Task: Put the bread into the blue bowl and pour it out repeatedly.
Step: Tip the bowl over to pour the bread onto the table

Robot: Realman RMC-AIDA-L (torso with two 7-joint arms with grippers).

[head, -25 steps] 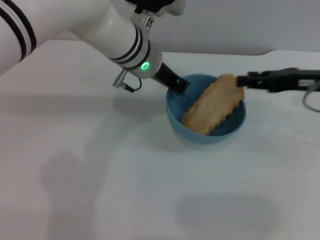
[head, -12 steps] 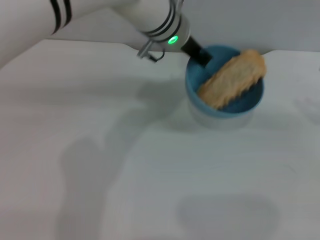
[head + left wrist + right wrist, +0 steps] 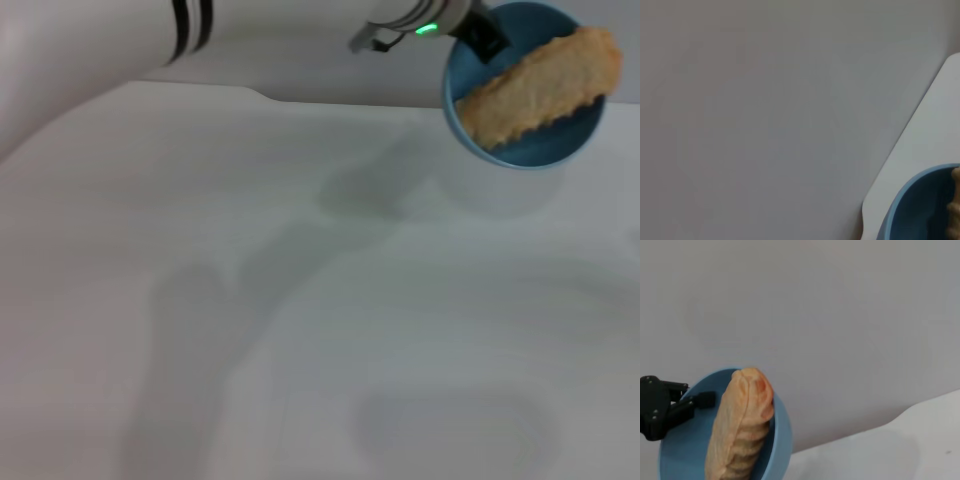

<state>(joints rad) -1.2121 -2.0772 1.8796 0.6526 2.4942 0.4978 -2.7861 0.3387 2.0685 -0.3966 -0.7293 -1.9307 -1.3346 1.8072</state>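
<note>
We see the blue bowl (image 3: 524, 85) lifted higher and farther right than a moment ago, now clear of the counter (image 3: 300, 300), our left gripper (image 3: 487, 38) pinching its rim. The ridged golden bread (image 3: 540, 85) lies slantwise inside. Our right gripper is out of view.

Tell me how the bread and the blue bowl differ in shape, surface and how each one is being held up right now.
The bread is oblong and golden-tan with scalloped, ridged edges; the blue bowl is round, light blue and smooth. The bowl is gripped at its rim by the left gripper and tilted; the bread touches no gripper, lying across the bowl's inside with one end past the rim. Both are lifted clear of the white table.
</note>
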